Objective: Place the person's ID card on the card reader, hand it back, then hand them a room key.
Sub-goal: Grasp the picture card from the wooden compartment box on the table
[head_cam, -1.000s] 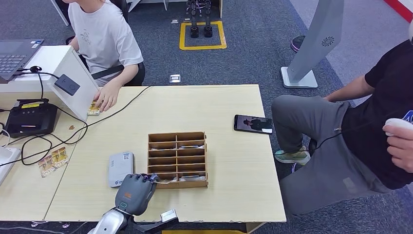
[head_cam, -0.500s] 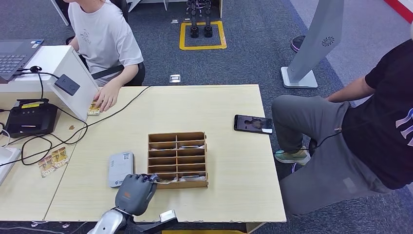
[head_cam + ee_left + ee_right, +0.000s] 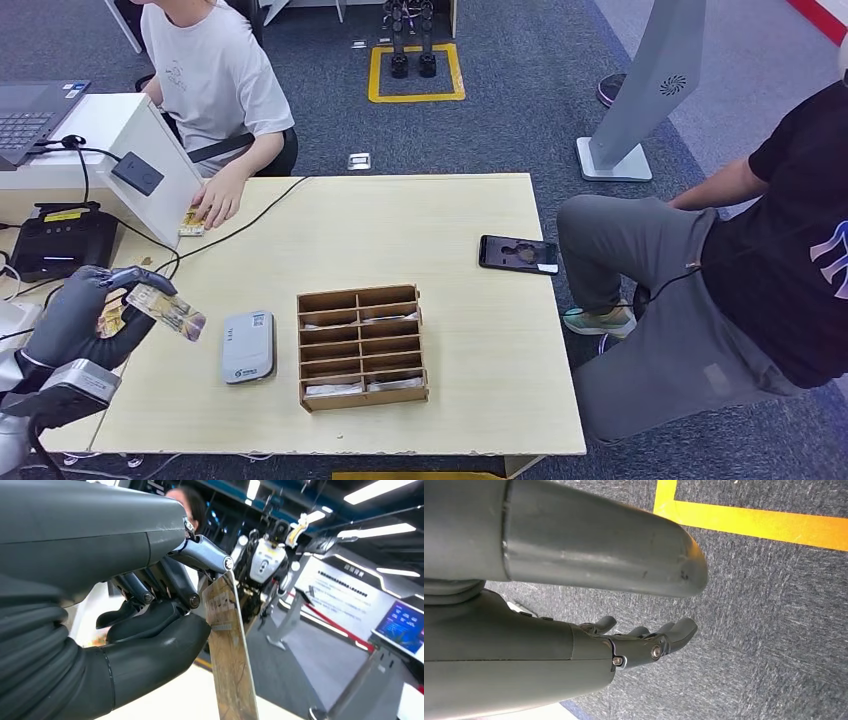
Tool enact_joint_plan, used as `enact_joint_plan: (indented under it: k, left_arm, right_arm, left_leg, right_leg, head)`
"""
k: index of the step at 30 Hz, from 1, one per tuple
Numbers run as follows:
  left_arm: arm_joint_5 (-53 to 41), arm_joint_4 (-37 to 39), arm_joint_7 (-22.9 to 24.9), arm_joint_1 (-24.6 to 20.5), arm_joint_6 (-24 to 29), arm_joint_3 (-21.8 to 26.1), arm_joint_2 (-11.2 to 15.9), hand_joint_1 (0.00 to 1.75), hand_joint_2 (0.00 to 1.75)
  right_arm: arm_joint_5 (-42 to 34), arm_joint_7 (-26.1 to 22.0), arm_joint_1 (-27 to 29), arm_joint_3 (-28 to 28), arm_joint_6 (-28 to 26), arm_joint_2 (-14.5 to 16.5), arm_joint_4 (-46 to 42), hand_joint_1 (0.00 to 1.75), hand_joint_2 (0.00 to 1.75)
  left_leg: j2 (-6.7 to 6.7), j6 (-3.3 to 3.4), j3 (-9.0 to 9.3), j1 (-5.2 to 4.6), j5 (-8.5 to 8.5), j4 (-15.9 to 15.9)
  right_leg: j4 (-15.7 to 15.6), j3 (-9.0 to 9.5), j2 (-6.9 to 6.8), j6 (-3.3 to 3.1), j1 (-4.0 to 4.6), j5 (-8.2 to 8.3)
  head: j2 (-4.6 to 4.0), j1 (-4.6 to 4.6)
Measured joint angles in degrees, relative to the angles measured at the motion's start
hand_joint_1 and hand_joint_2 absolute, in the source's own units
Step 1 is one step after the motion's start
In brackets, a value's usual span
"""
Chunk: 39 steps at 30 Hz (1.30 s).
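One card [image 3: 166, 311] pinched in the left hand [image 3: 80, 318] beside the card reader [image 3: 248, 346]; right hand [image 3: 644, 640] hangs loose-fingered, holding nothing.

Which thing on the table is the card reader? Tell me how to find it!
Start at the big pale wooden table and find the brown wooden box with little slots near its front edge. Right beside that box, on the side toward the robot's left hand, lies the card reader. It is the flat light-grey slab with rounded corners, not brown or slotted.

Patterned card [image 3: 166, 311] tilted, pinched beside grey reader [image 3: 248, 346].
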Motion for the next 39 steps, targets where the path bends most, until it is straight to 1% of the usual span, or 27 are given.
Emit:
enact_joint_plan:
  k: [4, 12, 31, 39]
  left_arm:
    - [0.0, -1.6, 0.0, 0.0, -0.3, 1.8, 0.7, 1.75, 1.75]
    - [-0.3, -2.7, 0.1, 0.0, -0.3, 3.2, 1.2, 1.75, 1.75]
    - [-1.1, -3.0, 0.2, -0.4, -0.2, 4.5, 1.5, 1.75, 1.75]
    - [-2.5, -3.0, 1.8, -1.7, 0.7, 4.7, 1.4, 1.75, 1.75]
  right_arm:
    - [0.1, 0.0, 0.0, -0.2, 0.0, 0.0, 0.0, 0.0, 0.0]
    - [0.3, 0.0, -0.1, -0.2, 0.1, 0.0, 0.0, 0.0, 0.0]
    - [0.5, 0.0, -0.3, -0.6, 0.1, 0.0, 0.0, 0.0, 0.0]
    - [0.9, 0.0, -0.3, -1.0, 0.1, 0.1, 0.0, 0.0, 0.0]
  left_leg:
    - [0.0, 0.0, -0.01, -0.02, 0.0, 0.0]
    - [0.0, 0.0, 0.0, -0.01, 0.0, 0.0]
    - [0.0, 0.0, 0.0, -0.01, 0.0, 0.0]
    - [0.0, 0.0, -0.01, -0.01, 0.0, 0.0]
  right_leg:
    - [0.0, 0.0, 0.0, 0.0, -0.01, 0.0]
    - [0.0, -0.01, 0.0, -0.01, -0.01, 0.0]
    - [0.0, -0.02, 0.0, -0.01, -0.01, 0.0]
    - [0.0, -0.01, -0.01, -0.01, -0.01, 0.0]
  head:
    - [0.0, 0.01]
    - [0.0, 0.0]
    - [0.0, 0.0]
    - [0.0, 0.0]
